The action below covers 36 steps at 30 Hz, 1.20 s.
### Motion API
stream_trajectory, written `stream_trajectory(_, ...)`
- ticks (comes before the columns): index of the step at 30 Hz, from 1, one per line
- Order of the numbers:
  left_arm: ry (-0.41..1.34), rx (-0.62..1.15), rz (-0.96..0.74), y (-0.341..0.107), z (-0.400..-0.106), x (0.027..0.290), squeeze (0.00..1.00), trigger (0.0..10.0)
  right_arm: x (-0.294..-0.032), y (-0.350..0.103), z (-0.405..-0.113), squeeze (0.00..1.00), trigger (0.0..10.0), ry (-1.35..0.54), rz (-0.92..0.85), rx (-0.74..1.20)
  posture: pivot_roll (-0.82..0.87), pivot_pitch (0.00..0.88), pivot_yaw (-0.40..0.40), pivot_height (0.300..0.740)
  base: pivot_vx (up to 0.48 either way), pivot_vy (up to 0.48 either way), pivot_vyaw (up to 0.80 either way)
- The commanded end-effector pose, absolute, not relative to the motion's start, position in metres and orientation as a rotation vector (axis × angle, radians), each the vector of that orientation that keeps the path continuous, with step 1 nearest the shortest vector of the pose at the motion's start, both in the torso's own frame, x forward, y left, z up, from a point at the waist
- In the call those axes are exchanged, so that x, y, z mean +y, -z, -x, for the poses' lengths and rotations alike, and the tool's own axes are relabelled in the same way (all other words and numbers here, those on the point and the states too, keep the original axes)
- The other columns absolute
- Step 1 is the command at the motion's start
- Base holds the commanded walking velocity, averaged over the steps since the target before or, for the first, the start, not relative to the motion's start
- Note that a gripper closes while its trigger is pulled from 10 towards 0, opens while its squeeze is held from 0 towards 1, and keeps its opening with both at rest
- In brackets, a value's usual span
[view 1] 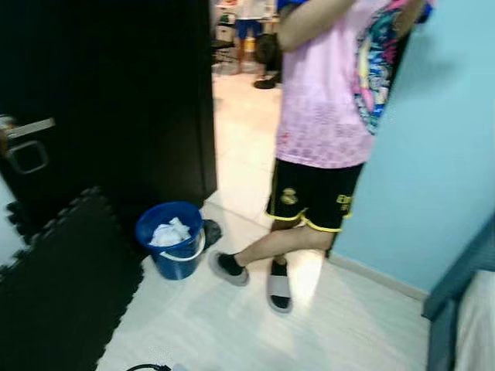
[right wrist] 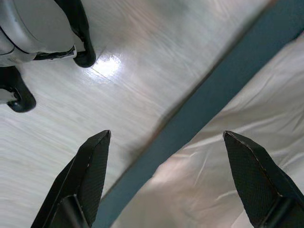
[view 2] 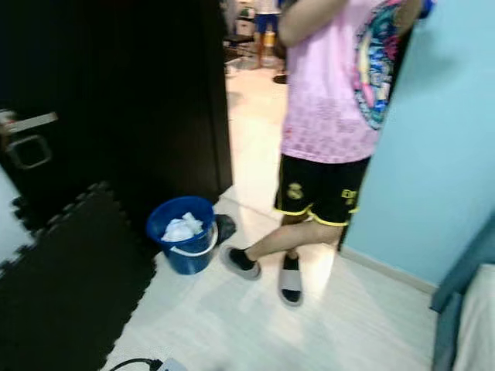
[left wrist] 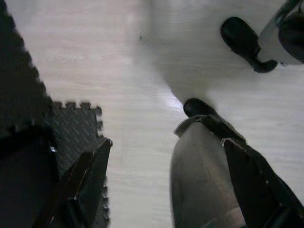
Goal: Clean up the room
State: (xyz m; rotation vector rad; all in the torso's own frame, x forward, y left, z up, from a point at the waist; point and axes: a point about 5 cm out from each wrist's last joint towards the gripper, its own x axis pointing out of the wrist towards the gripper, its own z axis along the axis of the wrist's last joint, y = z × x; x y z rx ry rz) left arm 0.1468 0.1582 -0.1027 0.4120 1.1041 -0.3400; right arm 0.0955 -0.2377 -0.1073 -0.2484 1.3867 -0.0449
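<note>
Bucket (view 1: 172,239) x1 w/ white paper, 1 person (view 1: 325,116), 1 door (view 1: 108,93)

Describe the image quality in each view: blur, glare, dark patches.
Both eye views are softly blurred; the person and blue bucket lack crisp edges, and the dark door shows almost no detail. The doorway floor is overexposed. Left wrist view: dim and soft, foam mat nearly black. Right wrist view: a glare spot on the floor, and the fingertips are fairly sharp.
</note>
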Motion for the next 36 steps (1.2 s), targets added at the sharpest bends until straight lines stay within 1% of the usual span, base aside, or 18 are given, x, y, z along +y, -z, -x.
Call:
stream_trajectory(1,0.326,1.125,-0.428,0.104,-0.142,0.17,0.0,10.0,-0.234,0.108,-0.097,0.0,10.0,0.04,0.235,1.384,-0.06,0.0,0.01,0.74,0.0,0.0,-0.73)
stream_trajectory(3,0.312,1.14,-0.439,0.104,-0.135,0.188,0.0,10.0,-0.234,0.108,-0.098,0.0,10.0,0.044,0.238,1.382,-0.06,0.0,0.012,0.74,0.0,0.0,-0.73)
stream_trajectory(4,0.312,1.14,-0.439,0.104,-0.135,0.188,0.0,10.0,-0.234,0.108,-0.098,0.0,10.0,0.044,0.238,1.382,-0.06,0.0,0.012,0.74,0.0,0.0,-0.73)
stream_trajectory(6,0.302,1.146,-0.451,0.103,-0.132,0.202,0.0,10.0,-0.234,0.107,-0.099,0.0,10.0,0.047,0.24,1.379,-0.06,0.0,0.013,0.74,0.0,0.0,-0.72)
stream_trajectory(9,0.298,1.145,-0.454,0.102,-0.133,0.206,0.0,10.0,-0.234,0.107,-0.099,0.0,10.0,0.047,0.241,1.378,-0.06,0.0,0.013,0.74,0.0,0.0,-0.73)
stream_trajectory(11,0.299,1.142,-0.454,0.102,-0.134,0.205,0.0,10.0,-0.234,0.107,-0.099,0.0,10.0,0.047,0.241,1.377,-0.06,0.0,0.013,0.74,0.0,0.0,-0.73)
stream_trajectory(12,0.304,1.136,-0.449,0.102,-0.136,0.198,0.0,10.0,-0.234,0.107,-0.099,0.0,10.0,0.046,0.241,1.377,-0.06,0.0,0.012,0.74,0.0,0.0,-0.72)
stream_trajectory(14,0.304,1.136,-0.449,0.102,-0.136,0.198,0.0,10.0,-0.234,0.107,-0.099,0.0,10.0,0.046,0.241,1.377,-0.06,0.0,0.012,0.74,0.0,0.0,-0.72)
stream_trajectory(17,0.309,1.141,-0.398,0.105,-0.14,0.163,0.0,10.0,-0.234,0.107,-0.1,0.0,10.0,0.043,0.243,1.376,-0.06,0.0,0.012,0.74,-0.16,0.0,-0.72)
stream_trajectory(19,0.309,1.141,-0.398,0.105,-0.14,0.163,0.0,10.0,-0.234,0.107,-0.1,0.0,10.0,0.043,0.243,1.376,-0.06,0.0,0.012,0.74,-0.48,0.0,-0.72)
stream_trajectory(21,0.304,1.143,-0.369,0.104,-0.144,0.155,0.0,10.0,-0.234,0.107,-0.1,0.0,10.0,0.042,0.243,1.376,-0.05,0.0,0.009,0.74,-0.457,0.0,-0.72)
stream_trajectory(24,0.303,1.137,-0.362,0.103,-0.147,0.153,0.0,10.0,-0.234,0.107,-0.1,0.0,10.0,0.042,0.243,1.376,-0.05,0.0,0.009,0.74,-0.435,0.0,-0.72)
stream_trajectory(25,0.313,1.124,-0.381,0.101,-0.152,0.155,0.0,10.0,-0.234,0.107,-0.1,0.0,10.0,0.042,0.243,1.376,-0.05,0.0,0.007,0.74,0.0,0.0,-0.72)
stream_trajectory(36,0.315,1.119,-0.399,0.1,-0.155,0.162,0.0,10.0,-0.235,0.107,-0.1,0.0,10.0,0.041,0.245,1.377,-0.05,0.0,0.006,0.74,0.0,0.0,-0.72)
